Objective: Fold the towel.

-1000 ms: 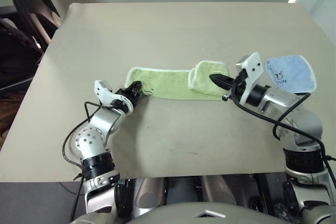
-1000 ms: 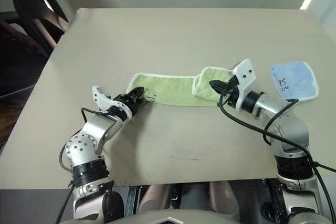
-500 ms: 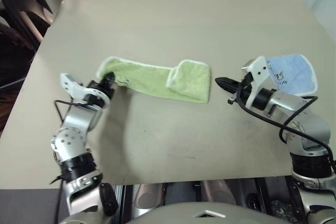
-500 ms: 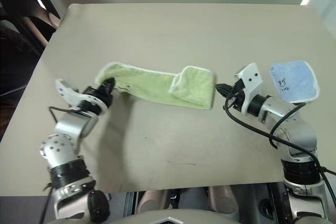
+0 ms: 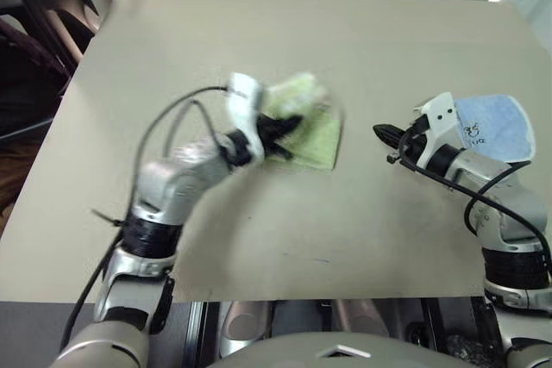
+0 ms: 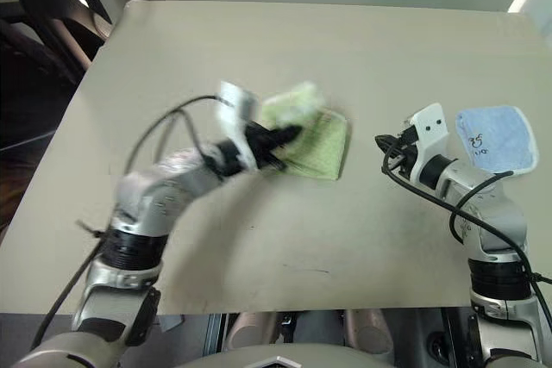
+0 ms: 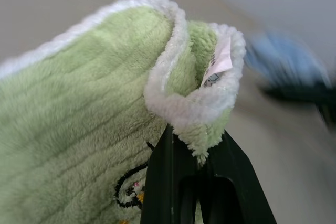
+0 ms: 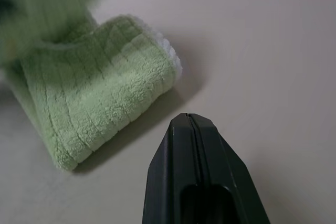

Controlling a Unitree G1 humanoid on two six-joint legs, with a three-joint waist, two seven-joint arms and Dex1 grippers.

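1. Lying near the desk's [image 5: 259, 239] middle, toward its far edge: the towel [image 5: 315, 137], one end lifted over the folded part.
2. Pinched shut on that lifted white-edged end: left tool [image 7: 201, 157].
3. Closed on nothing, just beside the towel's right edge: right tool [image 5: 384, 134].
4. Best carried across until edges align, then lowered flat before release.
5. Well clear, near the right edge: blue towel [image 5: 493, 125].

Even, soft daylight; the left arm [image 5: 185, 180] smears with motion blur.

towel [image 5: 312, 137] mid-table [image 5: 259, 40], smaller towel [image 5: 496, 127] right
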